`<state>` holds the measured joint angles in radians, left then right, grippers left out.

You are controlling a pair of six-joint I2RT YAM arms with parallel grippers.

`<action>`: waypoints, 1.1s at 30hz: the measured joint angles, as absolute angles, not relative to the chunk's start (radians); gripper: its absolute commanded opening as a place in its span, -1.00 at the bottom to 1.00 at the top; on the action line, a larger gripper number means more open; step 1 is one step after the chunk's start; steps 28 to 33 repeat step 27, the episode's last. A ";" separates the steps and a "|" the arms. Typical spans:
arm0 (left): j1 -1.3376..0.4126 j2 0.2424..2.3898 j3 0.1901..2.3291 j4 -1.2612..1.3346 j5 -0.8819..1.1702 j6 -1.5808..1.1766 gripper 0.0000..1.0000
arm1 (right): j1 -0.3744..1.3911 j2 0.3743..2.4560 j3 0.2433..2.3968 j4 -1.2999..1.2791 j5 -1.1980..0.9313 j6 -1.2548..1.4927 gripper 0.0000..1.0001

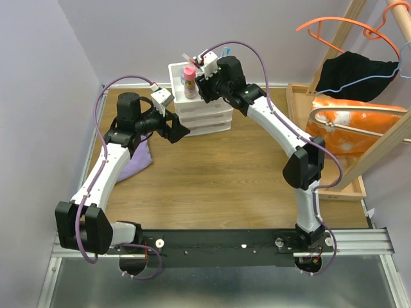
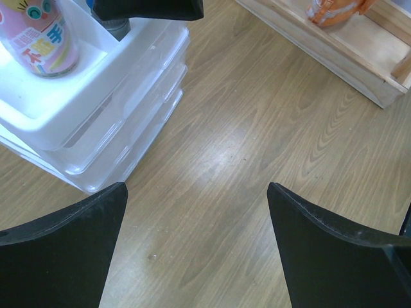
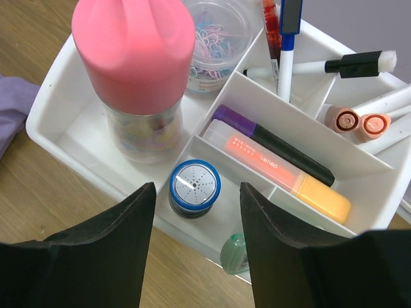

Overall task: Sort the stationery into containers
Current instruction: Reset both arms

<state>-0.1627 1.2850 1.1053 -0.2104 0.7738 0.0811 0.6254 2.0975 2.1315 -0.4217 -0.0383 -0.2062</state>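
Right end effector (image 3: 198, 192) hangs over the top compartments of the white organiser (image 3: 292, 125). Its jaws stand partly apart, either side of a small blue-capped round piece (image 3: 194, 181) standing in a near compartment, with a gap on both sides, so it looks let go, not gripped. Left end effector (image 2: 197, 189) is wide apart and holds nothing, high over the table (image 2: 257, 141) just beside the organiser's drawers.

The stationery in view is already in the top:
- a purple-and-black highlighter (image 3: 270, 144) and an orange highlighter (image 3: 282, 176) lying side by side in one slot
- white markers (image 3: 359, 64), a blue pen (image 3: 287, 51) and a red pen (image 3: 270, 25) further back
- a green round thing (image 3: 236, 253) by the near wall; whether it is inside or on the rim I cannot tell

Risks:
- Lifting off at an angle could catch the blue-capped piece on a finger and tip it or drag it out.
- The tall pink-capped bottle (image 3: 133, 58) stands just beside one finger, so a sideways move would likely knock it over.
- The organiser looks light, and a push from either arm could slide it.
- The left arm sits near the drawers, so a swing there could hit them.

Writing:
- The pink bottle shows cartoon art and large Chinese characters in the left wrist view; one looks like 手.
- The orange highlighter carries a printed line, possibly "deli", too small to be sure.
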 measured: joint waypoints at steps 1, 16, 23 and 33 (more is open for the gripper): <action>-0.163 1.285 1.105 -0.210 0.774 0.081 0.98 | 0.625 2.094 2.128 -0.421 -0.036 -0.203 0.35; -0.159 1.176 1.105 -0.285 0.582 0.112 0.98 | 0.626 1.581 1.613 -0.451 0.083 -0.114 1.00; -0.135 1.139 1.092 -0.398 0.439 0.168 0.98 | 0.627 1.508 1.266 -0.514 0.190 0.025 1.00; -0.126 1.097 1.051 -0.422 0.415 0.179 0.98 | 0.627 1.452 1.227 -0.583 0.173 0.080 1.00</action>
